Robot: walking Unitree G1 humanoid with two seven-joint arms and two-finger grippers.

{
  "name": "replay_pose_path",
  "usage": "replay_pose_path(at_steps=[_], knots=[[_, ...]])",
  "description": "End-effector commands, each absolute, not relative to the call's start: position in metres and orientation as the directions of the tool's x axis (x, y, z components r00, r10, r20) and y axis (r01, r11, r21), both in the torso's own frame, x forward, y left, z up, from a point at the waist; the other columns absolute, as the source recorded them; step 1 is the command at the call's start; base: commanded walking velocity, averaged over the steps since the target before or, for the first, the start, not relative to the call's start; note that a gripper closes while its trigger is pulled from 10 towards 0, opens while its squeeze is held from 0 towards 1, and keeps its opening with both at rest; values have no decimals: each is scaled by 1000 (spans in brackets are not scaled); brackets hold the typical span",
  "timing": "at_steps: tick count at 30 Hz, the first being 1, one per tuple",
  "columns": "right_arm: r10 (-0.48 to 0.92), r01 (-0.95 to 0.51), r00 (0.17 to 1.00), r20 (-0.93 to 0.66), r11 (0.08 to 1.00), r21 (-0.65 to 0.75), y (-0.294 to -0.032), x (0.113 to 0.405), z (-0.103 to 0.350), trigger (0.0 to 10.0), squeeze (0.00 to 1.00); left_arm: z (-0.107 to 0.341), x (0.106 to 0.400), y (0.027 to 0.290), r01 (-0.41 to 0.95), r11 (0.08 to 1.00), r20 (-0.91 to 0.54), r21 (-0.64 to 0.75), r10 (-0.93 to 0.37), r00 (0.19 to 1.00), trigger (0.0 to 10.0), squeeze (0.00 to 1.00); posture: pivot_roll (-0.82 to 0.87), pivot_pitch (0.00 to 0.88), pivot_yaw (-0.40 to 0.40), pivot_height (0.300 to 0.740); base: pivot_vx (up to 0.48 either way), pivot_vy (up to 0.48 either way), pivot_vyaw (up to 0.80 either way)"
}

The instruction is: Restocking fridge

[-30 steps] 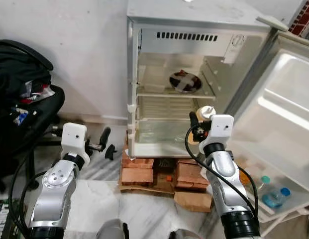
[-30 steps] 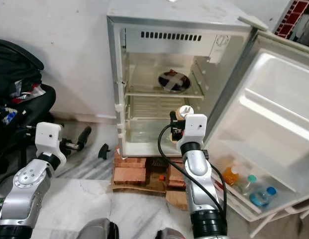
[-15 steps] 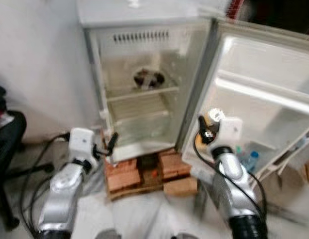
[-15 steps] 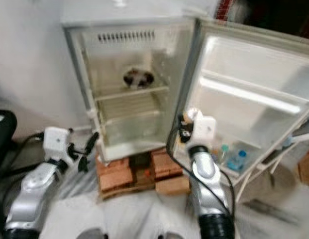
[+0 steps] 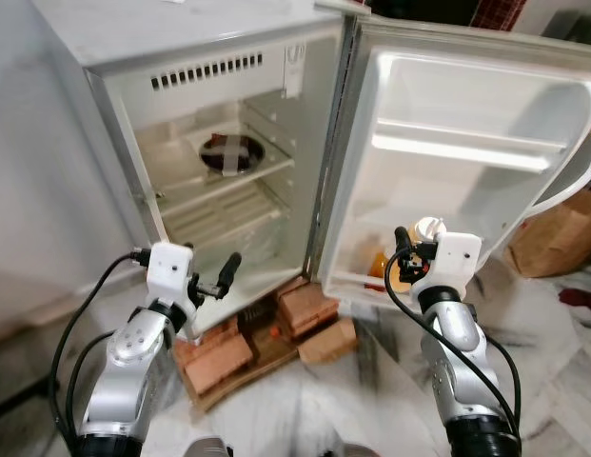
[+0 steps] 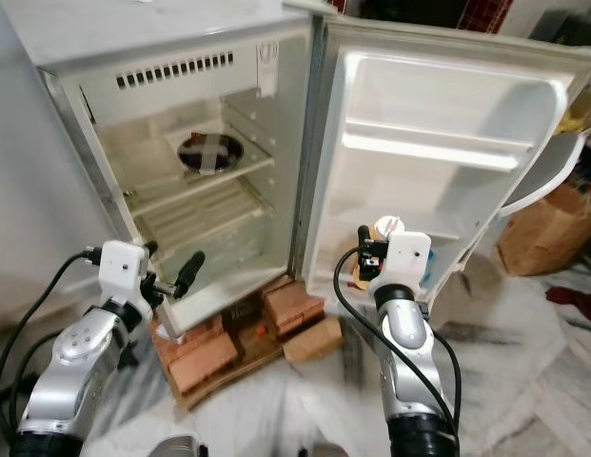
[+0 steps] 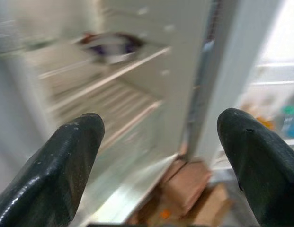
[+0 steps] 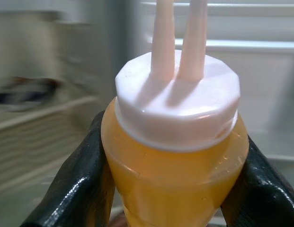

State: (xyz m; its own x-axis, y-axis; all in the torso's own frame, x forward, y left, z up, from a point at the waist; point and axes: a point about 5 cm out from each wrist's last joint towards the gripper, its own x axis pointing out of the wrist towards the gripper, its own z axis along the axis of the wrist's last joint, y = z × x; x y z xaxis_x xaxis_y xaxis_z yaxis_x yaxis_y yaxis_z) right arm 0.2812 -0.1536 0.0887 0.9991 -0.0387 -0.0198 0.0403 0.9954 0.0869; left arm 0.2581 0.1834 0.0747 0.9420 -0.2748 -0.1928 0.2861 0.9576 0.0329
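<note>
While fridge (image 5: pixel 219 124) stood open, I noted R gripper (image 8: pixel 170 189) clamped on orange-liquid bottle (image 8: pixel 173 156) w/ white cap, held up before door shelf (image 5: pixel 466 152). L gripper (image 7: pixel 161 151) spread wide, empty, facing shelves. Plate (image 5: pixel 230 152) on upper shelf, bottles low in door. Bottle not yet stowed; placing remained.

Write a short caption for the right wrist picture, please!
Right gripper clamps an orange plastic bottle with a white cap.

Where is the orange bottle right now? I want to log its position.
The orange bottle is clamped in the right claw, held up on the robot's right in front of the open fridge door.
</note>
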Motion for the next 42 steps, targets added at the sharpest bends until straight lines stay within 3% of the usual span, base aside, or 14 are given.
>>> replay_pose_path(at_steps=[1,11,28,42], knots=[[-34,33,999,18,997,71,-156,285,98,10000,0,78,260,178,323,946,-175,19,-315,933,10000,0,31,0,-60,740,0,0,0],[-43,44,999,-17,997,70,-159,283,93,10000,0,78,255,178,360,933,-154,3,-355,922,10000,0,27,0,-71,740,0,0,0],[-36,38,999,-16,993,112,-157,286,99,10000,0,79,257,172,387,922,-138,-14,-385,912,10000,0,16,0,-77,740,306,0,0],[-8,11,1000,-21,991,132,-152,287,99,10000,0,78,256,171,377,926,-153,-9,-374,915,10000,0,17,0,-81,740,263,0,-697]])
